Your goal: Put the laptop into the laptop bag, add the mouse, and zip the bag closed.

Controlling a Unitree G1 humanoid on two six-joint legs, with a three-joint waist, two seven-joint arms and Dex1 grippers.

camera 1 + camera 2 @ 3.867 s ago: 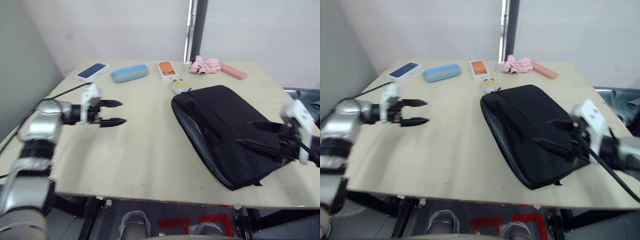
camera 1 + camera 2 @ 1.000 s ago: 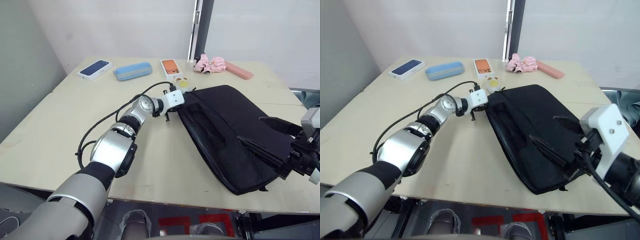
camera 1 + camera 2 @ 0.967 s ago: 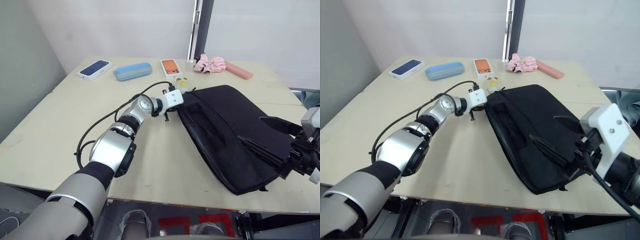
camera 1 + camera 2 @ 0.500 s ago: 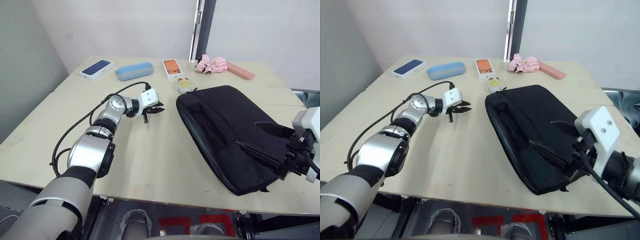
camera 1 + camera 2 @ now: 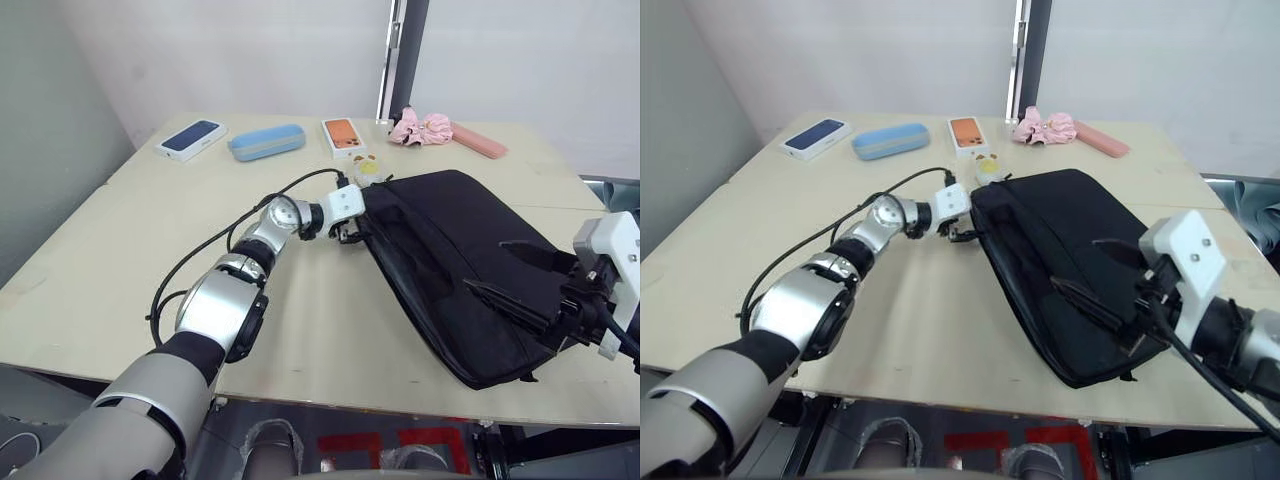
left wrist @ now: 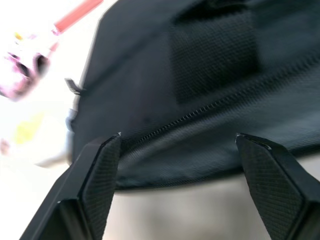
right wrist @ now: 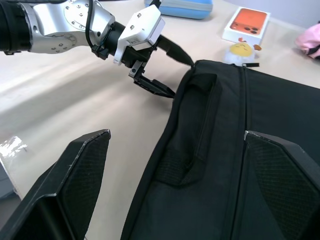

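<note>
Fingers spread wide on left gripper point(image 7: 167, 70) at far-left corner of laptop bag point(image 5: 470, 270); spread wide on right gripper point(image 5: 520, 283) above near-right end. Bag flat on table point(image 5: 130, 250).

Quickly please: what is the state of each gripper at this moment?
Left gripper: open, at the laptop bag's edge, holding nothing.
Right gripper: open over the bag, holding nothing.

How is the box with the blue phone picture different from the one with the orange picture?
The blue phone box lies slanted near the left corner of the table; the orange phone box lies straighter, farther right, past the light-blue case. Both are flat white boxes.
</note>
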